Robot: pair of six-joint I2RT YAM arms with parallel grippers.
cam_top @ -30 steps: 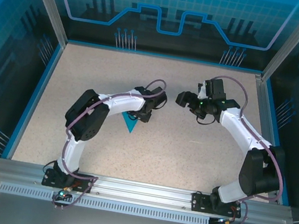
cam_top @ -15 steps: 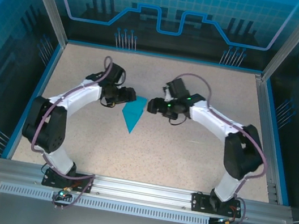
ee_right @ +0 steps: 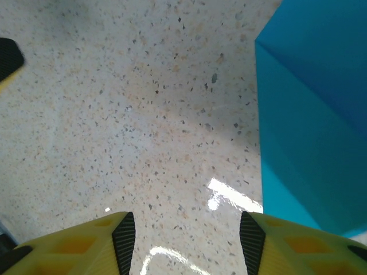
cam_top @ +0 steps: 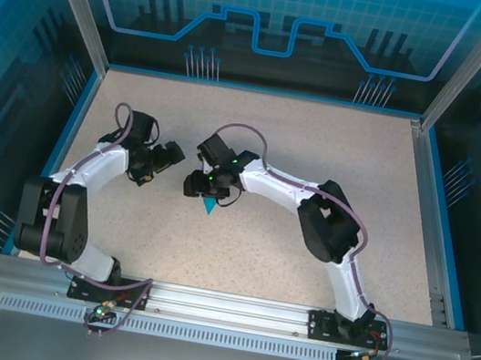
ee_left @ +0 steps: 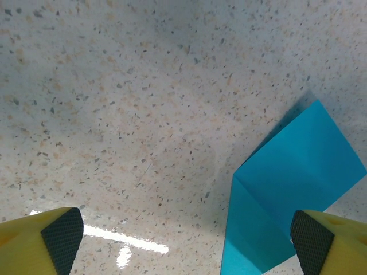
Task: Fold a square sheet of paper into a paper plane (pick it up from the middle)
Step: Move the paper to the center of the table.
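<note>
The square sheet of paper lies on the table folded into a turquoise paper plane; from above, just its pointed near tip sticks out from under my right arm. My right gripper hovers over the plane's left side. In the right wrist view the gripper stands open over bare table, with the creased plane just right of its right finger. My left gripper is a little left of the plane. In the left wrist view it is wide open and the plane reaches its right finger.
The speckled tabletop is bounded by a blue rim and aluminium posts with glass walls. A dark pad of the left gripper shows at the right wrist view's upper left. Open table lies to the right and in front.
My left arm has pulled back to the left off the plane and its jaws have opened wide. My right arm has swung left over the plane, its jaws narrowing.
</note>
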